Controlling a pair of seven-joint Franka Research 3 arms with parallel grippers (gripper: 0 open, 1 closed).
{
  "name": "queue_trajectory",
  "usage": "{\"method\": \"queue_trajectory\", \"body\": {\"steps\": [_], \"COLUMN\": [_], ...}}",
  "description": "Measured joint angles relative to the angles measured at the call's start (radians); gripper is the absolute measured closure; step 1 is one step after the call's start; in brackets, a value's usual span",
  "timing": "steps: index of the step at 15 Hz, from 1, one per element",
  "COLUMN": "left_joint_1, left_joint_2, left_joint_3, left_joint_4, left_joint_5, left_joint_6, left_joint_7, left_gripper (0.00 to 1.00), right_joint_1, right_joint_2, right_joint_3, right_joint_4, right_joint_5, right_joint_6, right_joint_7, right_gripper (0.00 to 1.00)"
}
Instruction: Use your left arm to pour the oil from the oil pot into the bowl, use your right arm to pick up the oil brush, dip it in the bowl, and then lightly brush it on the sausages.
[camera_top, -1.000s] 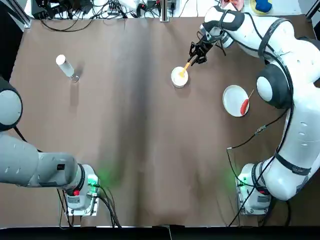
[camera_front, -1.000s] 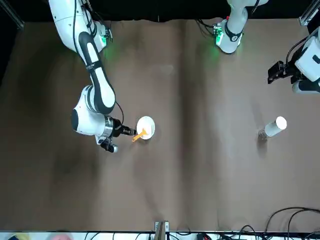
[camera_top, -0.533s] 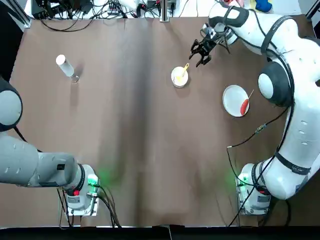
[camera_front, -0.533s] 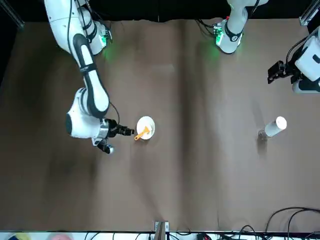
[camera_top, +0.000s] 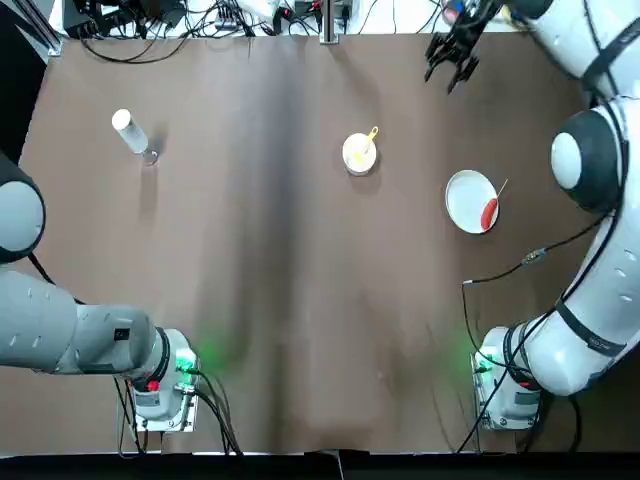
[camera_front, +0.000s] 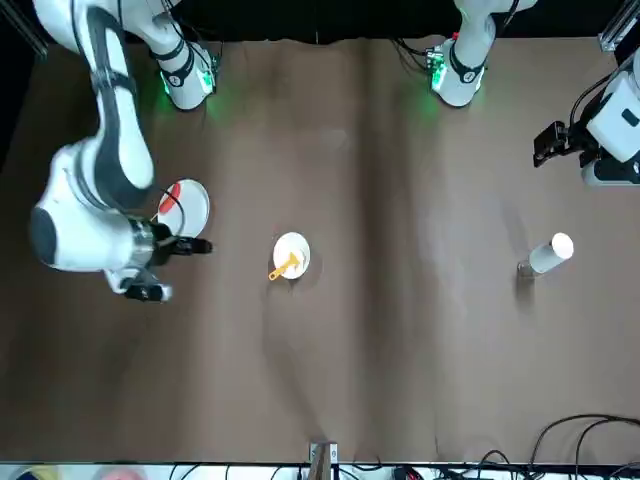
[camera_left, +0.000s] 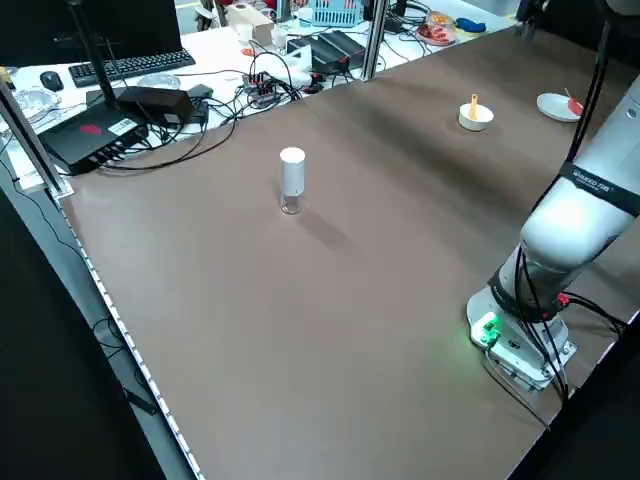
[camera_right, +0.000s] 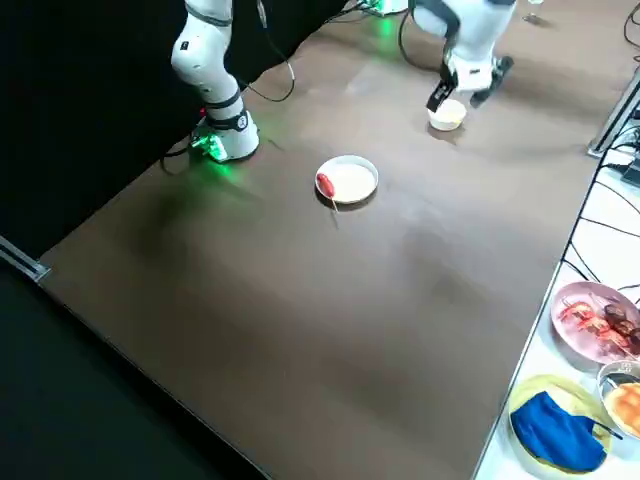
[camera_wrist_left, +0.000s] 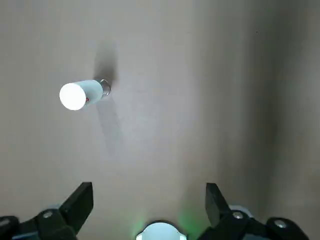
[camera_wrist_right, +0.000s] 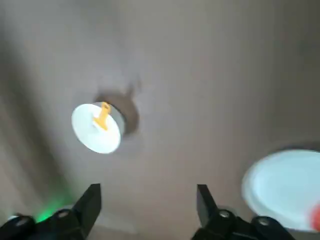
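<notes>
Step in hand, by judgement: the close of the brush work, the right end effector (camera_wrist_right: 149, 192) being open and holding nothing, at the far right of the brown worktop (camera_top: 300, 300), well apart from the small orange-yellow-handled brush (camera_top: 372, 134); the brush leans in the small round white bowl (camera_top: 349, 151), right of centre on the far half; whether oil coats the sausage cannot be told. The next move probably calls for the right arm to retreat to rest; should the sausage be unbrushed, for a grasp of the handle instead. The left end effector (camera_wrist_left: 149, 190) is parked at the left, open and holding nothing. Count: one clear bottle with white cap (camera_top: 130, 132), upright at far left; one bowl; one brush; one glossy red sausage (camera_top: 488, 213) with one pale stick (camera_top: 502, 187), on one flat white plate (camera_top: 464, 200), at right.
</notes>
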Motion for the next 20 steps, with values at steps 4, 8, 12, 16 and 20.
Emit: {"method": "queue_trajectory", "body": {"steps": [4, 8, 12, 16, 20], "left_joint_1": [0.0, 0.0, 0.0, 0.0, 0.0], "left_joint_2": [0.0, 0.0, 0.0, 0.0, 0.0], "left_joint_3": [0.0, 0.0, 0.0, 0.0, 0.0], "left_joint_4": [0.0, 0.0, 0.0, 0.0, 0.0], "left_joint_5": [0.0, 0.0, 0.0, 0.0, 0.0], "left_joint_6": [0.0, 0.0, 0.0, 0.0, 0.0], "left_joint_7": [0.0, -0.003, -0.005, -0.005, -0.005], "left_gripper": [0.01, 0.01, 0.01, 0.01, 0.01], "right_joint_1": [-0.001, 0.003, 0.025, -0.104, -0.182], "right_joint_2": [-0.105, -0.197, -0.277, -0.386, -0.466], "right_joint_3": [-0.007, -0.004, 0.012, 0.187, 0.252], "right_joint_4": [0.044, 0.044, 0.015, -0.079, -0.128], "right_joint_5": [-0.145, -0.294, -0.358, -0.445, -0.459], "right_joint_6": [-0.107, -0.178, -0.192, -0.171, -0.168], "right_joint_7": [0.0, 0.0, 0.001, 0.005, 0.006], "right_gripper": [0.0, 0.0, 0.0, 0.0, 0.0]}}
